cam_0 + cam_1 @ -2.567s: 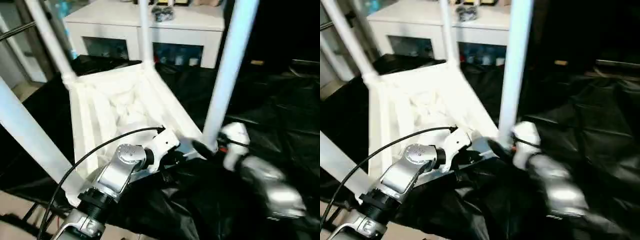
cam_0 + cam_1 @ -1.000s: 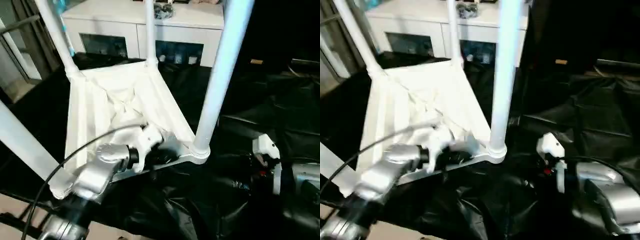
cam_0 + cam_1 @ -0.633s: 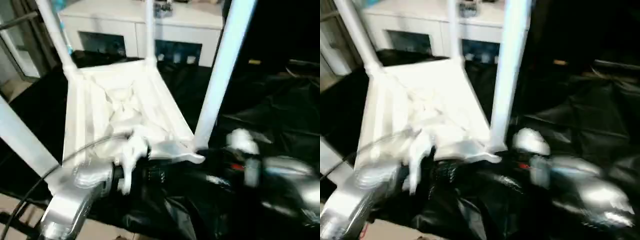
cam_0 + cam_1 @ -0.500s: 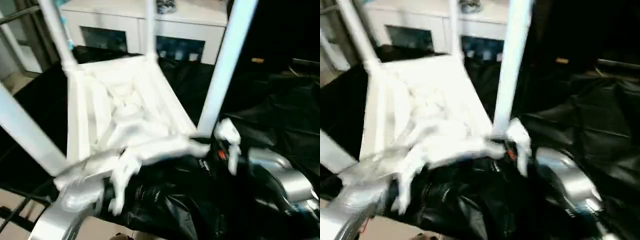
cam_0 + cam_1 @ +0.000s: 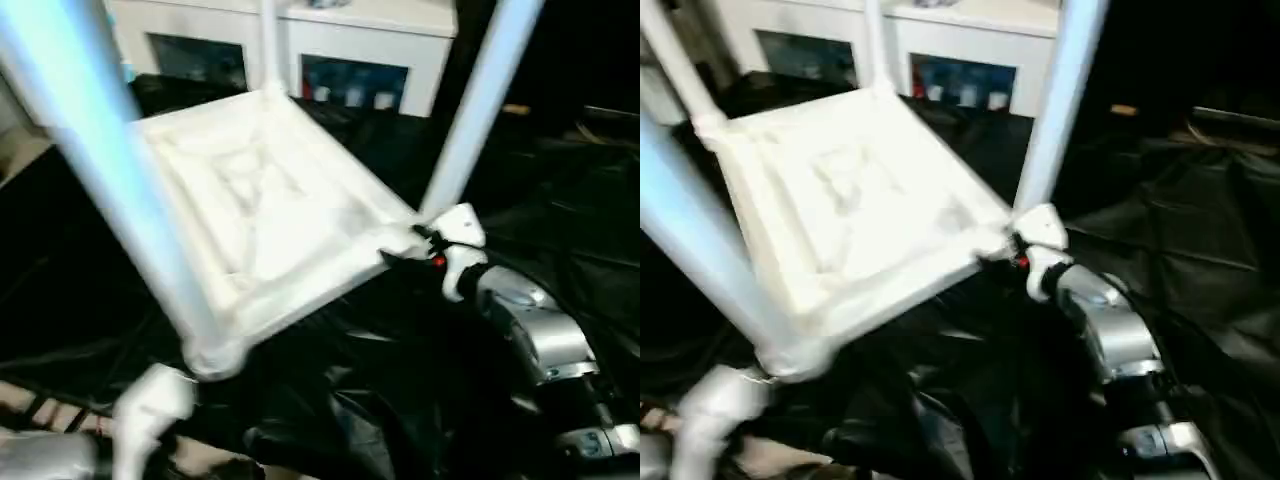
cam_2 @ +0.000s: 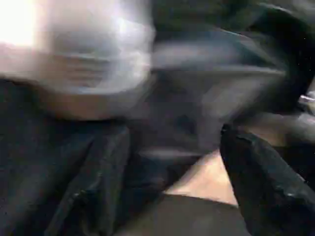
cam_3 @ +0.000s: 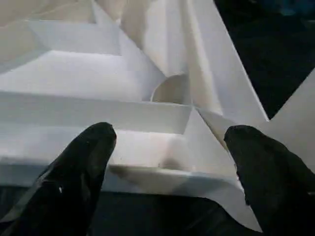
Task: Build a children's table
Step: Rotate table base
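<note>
The children's table lies upside down on black sheeting, its white tabletop showing the ribbed underside. White legs rise from its corner sockets: one near left, one at the right, one at the far corner. My right gripper is open just in front of the tabletop's near right corner rim, one finger on each side; the head views show it at that corner. My left gripper is open over the sheeting with nothing between its fingers, and its arm is low at the near left.
Crumpled black plastic sheeting covers the floor around the table. A white cabinet with glass doors stands behind it. Bare floor shows at the far left.
My left gripper has opened, come off the tabletop's near edge and drawn back to the lower left. My right gripper has moved in to the near right corner. The view has shifted.
</note>
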